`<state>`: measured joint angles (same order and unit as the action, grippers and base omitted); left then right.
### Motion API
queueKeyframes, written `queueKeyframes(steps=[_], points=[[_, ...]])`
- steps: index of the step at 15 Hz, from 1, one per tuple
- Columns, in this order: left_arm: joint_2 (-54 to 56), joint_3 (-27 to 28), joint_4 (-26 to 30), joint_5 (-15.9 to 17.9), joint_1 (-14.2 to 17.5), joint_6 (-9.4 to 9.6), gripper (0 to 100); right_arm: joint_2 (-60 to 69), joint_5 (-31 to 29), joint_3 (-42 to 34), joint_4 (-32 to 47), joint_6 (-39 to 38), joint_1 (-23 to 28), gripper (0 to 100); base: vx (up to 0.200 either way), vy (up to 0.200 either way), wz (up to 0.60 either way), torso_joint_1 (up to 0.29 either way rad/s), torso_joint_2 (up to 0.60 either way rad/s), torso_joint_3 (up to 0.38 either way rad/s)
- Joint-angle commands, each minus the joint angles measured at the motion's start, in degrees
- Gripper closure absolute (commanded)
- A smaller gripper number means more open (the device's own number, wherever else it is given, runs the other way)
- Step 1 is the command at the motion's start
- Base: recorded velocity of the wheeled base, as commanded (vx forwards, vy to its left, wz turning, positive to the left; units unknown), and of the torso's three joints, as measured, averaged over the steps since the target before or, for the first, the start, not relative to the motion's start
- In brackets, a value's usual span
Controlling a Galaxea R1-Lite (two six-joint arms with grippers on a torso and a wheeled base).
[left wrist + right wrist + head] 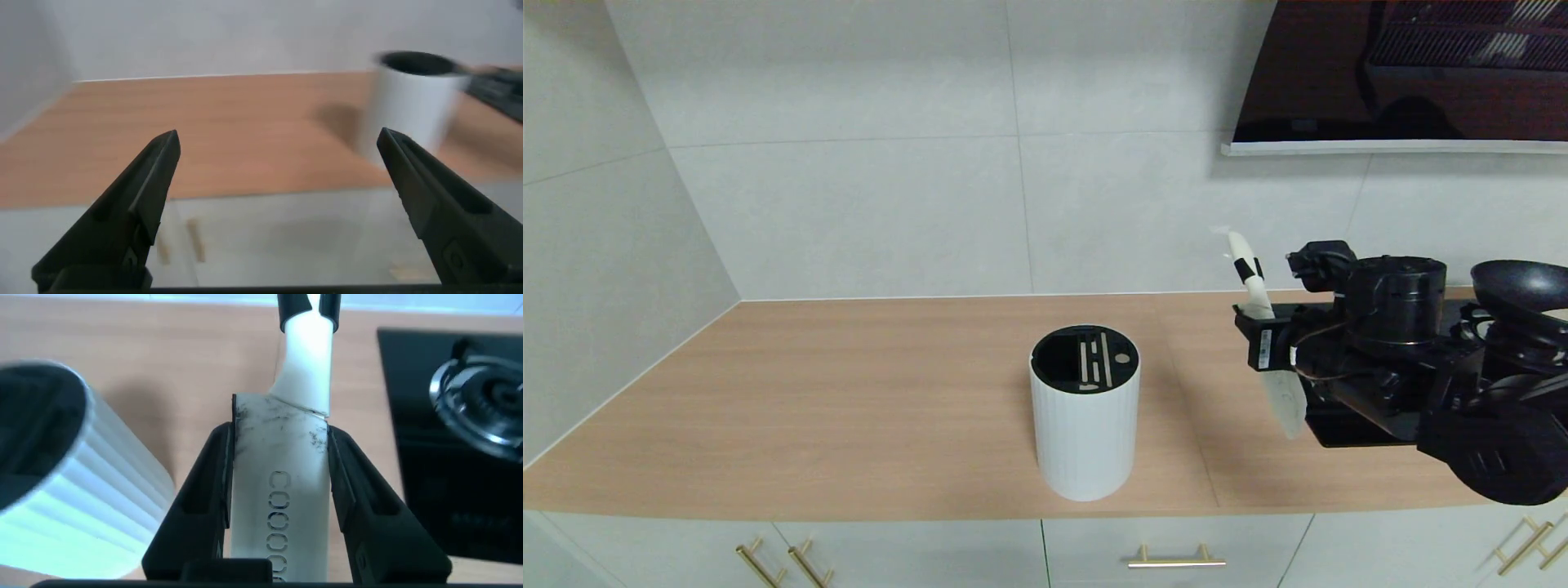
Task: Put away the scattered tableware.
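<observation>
Got my right claw (278,502) clamped on the blade of the white knife (304,367), up over the counter (849,392) just right of the slotted holder (1085,425), so next I reckon it's lining the tip up with a slot.

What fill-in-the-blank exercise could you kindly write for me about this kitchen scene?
1. The right hand is shut on a white ____.
2. The white holder standing on the counter has a slotted top coloured ____.
3. The left hand holds nothing, and its jaws stand ____.
Missing words: knife; black; open.
</observation>
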<state>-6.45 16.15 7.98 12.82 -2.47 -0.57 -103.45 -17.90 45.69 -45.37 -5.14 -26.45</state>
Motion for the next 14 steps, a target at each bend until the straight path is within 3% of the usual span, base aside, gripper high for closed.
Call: queueKeyframes(steps=[1,2,4,6,9,10,11,12,14], points=[[-13.2,8.3,1.0,11.4,-2.0,-0.22,0,3.0,0.1,0.3,0.0,3.5,-0.4,100,0.0,0.0,0.0,0.0,0.0,0.0],[-19.9,11.9,0.9,16.7,-2.0,-0.92,0,3.1,0.4,1.3,0.1,6.3,-0.6,100,0.0,0.0,0.0,0.0,0.0,0.0],[-34.2,19.3,-2.0,25.1,-2.1,-5.4,0,2.5,1.2,4.8,0.4,7.3,-2.8,100,0.0,0.0,0.0,0.0,0.0,0.0],[-44.5,22.3,-6.2,28.4,-2.4,-6.9,0,1.3,2.2,7.2,0.4,7.3,-4.4,100,0.0,0.0,0.0,0.0,0.0,0.0],[-55.3,22.4,-13.3,28.1,-3.0,-7.34,0,1.8,1.9,7.1,0.1,7.1,-8.1,100,0.0,0.0,0.0,0.0,0.0,0.0],[-58.1,21.0,-14.9,28.2,-3.2,-8.48,0,2.2,1.6,6.3,-0.1,7.1,-9.9,100,0.0,0.0,0.0,0.0,0.0,0.0],[-60.3,20.7,-16.7,28.1,-5.2,-9.01,0,3.2,1.5,5.1,-0.1,7.1,-11.4,100,0.0,0.0,0.0,0.0,0.0,0.0],[-62.2,20.4,-18.7,28.1,-6.6,-11.12,0,3.4,1.5,4.8,-0.1,7.0,-12.6,100,0.0,0.0,0.0,0.0,0.0,0.0],[-63.7,20.1,-22.4,28.0,-12.6,-20.17,0,3.9,1.1,2.9,-0.2,6.2,-15.4,100,0.0,0.0,0.0,0.0,0.0,0.0]])
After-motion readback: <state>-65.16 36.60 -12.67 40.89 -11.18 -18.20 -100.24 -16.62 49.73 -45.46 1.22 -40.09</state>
